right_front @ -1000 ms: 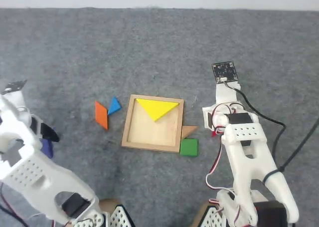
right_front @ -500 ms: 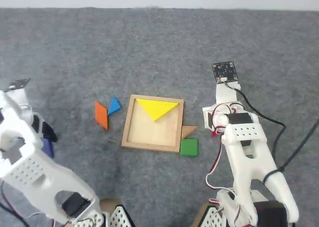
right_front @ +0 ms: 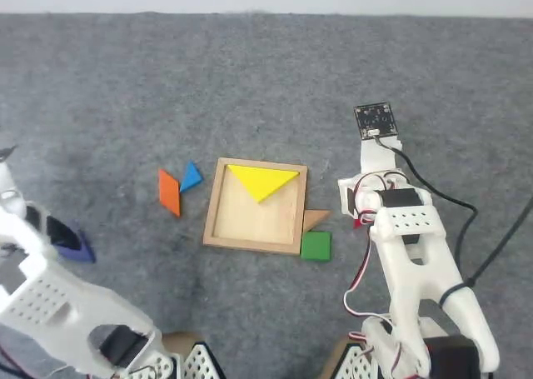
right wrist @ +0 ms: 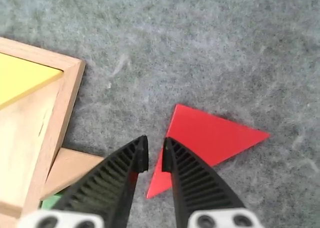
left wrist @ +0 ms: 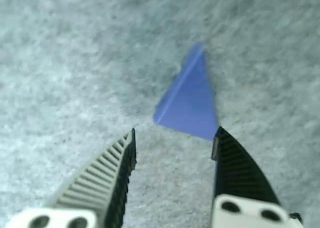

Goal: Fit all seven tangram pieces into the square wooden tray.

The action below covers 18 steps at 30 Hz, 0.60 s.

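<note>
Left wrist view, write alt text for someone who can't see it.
The left hand hangs open over a blue triangle lying flat on the grey table covering, with one fingertip near each end of the triangle's closest edge.

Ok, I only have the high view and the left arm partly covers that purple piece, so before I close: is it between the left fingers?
Observer: Not yet. The left gripper is open, and the purple triangle lies flat on the carpet, its near edge about level with the fingertips.
Operator: And what is under the right arm?
Observer: A red triangle, flat on the carpet, apart from the wooden tray.
Operator: Is it gripped?
Observer: It looks not. The right gripper is all but shut over the triangle's near edge and seems to hold nothing.
</note>
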{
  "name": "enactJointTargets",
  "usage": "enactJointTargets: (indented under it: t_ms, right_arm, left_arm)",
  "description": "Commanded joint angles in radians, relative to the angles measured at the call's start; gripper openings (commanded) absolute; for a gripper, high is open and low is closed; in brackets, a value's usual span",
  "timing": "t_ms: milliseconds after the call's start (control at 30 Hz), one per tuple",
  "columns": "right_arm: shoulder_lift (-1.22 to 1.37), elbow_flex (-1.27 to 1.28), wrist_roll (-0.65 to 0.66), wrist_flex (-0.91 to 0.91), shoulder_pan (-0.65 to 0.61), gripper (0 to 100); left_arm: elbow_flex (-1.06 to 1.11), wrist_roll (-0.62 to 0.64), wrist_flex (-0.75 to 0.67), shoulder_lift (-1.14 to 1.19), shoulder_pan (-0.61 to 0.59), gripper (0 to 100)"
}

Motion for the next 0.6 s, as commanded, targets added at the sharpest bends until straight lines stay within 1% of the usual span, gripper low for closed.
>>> enactJointTargets:
  t_ms: [0,133,233,333,433,567]
  right_arm:
    - [-0.056,-0.008,0.014,0.008,0.002,6.1]
    - [-0.056,-0.008,0.014,0.008,0.001,6.1]
    - [-0.056,-0.008,0.014,0.008,0.001,6.1]
    - [-0.056,-0.008,0.014,0.008,0.002,6.1]
    - [-0.056,-0.008,0.014,0.008,0.002,6.1]
    - [-0.056,-0.008,0.014,0.008,0.002,6.1]
  left_arm:
    - [-0.044,0.034,-0.034,0.002,-0.041,24]
    - [-0.044,0.114,-0.095,0.083,-0.034,24]
    - [-0.044,0.166,-0.123,0.161,0.000,24]
    - [-0.044,0.207,-0.161,0.221,0.021,19]
    - [-0.041,0.212,-0.160,0.249,0.054,15]
    - [-0.012,0.207,-0.158,0.252,0.089,14]
